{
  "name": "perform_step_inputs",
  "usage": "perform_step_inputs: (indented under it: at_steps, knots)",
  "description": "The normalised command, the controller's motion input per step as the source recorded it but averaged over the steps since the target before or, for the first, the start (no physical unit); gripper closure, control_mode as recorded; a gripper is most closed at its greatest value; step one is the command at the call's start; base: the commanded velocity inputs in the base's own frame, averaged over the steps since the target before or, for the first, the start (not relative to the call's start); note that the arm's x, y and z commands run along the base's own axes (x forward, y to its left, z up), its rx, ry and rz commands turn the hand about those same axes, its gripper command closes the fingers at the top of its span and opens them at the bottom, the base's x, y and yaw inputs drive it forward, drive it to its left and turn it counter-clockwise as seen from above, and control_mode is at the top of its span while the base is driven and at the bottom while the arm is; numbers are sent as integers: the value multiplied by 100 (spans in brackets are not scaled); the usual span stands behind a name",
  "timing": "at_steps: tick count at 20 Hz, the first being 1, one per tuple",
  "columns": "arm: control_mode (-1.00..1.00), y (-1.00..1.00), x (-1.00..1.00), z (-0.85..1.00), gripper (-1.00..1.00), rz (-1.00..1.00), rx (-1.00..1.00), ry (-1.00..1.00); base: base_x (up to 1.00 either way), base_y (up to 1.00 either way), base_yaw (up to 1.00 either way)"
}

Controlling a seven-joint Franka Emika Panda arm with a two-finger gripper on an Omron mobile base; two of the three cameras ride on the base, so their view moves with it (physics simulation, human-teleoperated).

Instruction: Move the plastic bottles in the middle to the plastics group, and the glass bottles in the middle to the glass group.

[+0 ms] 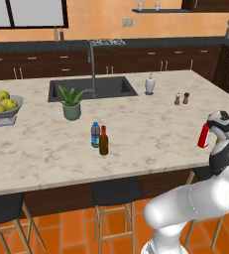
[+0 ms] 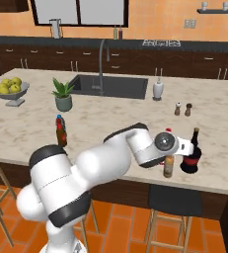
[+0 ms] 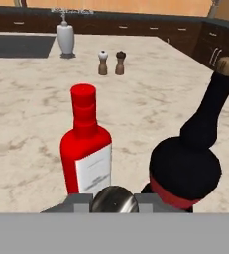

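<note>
Left base view, middle of the island: a small water bottle (image 1: 95, 134) with a blue label stands touching, or almost touching, a slim amber bottle with red top (image 1: 103, 141).
Left base view, right edge: a bright red bottle (image 1: 203, 135) stands upright just beside the white arm.
Left base view, behind: a potted plant (image 1: 71, 103), a bowl of yellow-green fruits (image 1: 4, 106), a white soap dispenser (image 1: 149, 84) and two small shakers (image 1: 181, 98) stand around the dark sink (image 1: 106, 88).
Right base view, claw: the gripper (image 2: 169, 156) comes from above onto an amber bottle with silver cap (image 2: 169, 168) and pinches its top.
Right base view, place: this bottle is upright near the front edge of the marble counter (image 2: 110, 118), just beside the tall dark bottle (image 2: 192, 153).
Hand view, claw: the fingers are pressed on the silver cap (image 3: 115, 198).
Hand view, ahead: the red bottle is at the left and the dark bottle at the right, close together.
</note>
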Motion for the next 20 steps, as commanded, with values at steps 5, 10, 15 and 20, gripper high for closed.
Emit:
perform_step_inputs:
  at_steps: [5, 10, 15, 20]
  knots:
    - [-100, 2, 1, 5, 100, 0, 0, -12, 0, 0, 0]
    - [-100, -6, 0, 0, 100, 0, 1, 0, 0, 0, 0]
    - [-100, 0, 0, 0, 100, 0, 0, 0, 0, 0, 0]
    - [-100, 0, 0, 0, -100, 0, 0, 0, 0, 0, 0]
